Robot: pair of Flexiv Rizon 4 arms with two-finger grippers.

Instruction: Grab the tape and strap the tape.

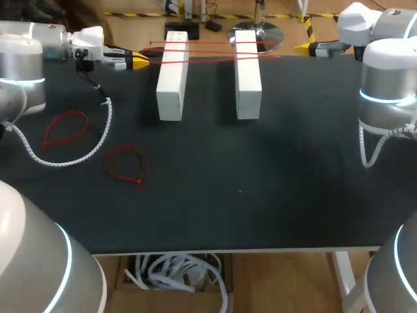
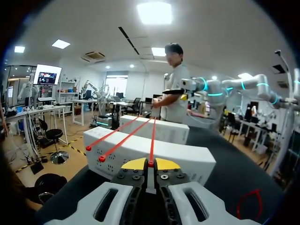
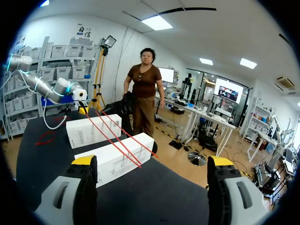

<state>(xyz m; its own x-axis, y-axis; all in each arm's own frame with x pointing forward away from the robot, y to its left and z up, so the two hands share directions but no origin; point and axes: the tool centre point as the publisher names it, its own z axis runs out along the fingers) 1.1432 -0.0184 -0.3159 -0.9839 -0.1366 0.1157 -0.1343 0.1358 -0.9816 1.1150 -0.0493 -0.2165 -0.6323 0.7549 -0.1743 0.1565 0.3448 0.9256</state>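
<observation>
One red tie (image 2: 152,138) is lying stretched across both white boxes (image 1: 172,85), its near end sitting pinched between the closed tips of my left gripper (image 2: 150,163). I'm judging it light, springy and slick, so gripping close to the end is suiting it. My right gripper (image 3: 152,161) is hanging wide open, holding nothing.

Desk (image 1: 260,195): matt black, cloth-like top. On it, two white blocks (image 1: 172,81): smooth, matt, cardboard-looking. Across the blocks, red ties (image 2: 153,140): thin, smooth plastic. Left hand (image 2: 151,163) tips: glossy yellow plastic.
</observation>
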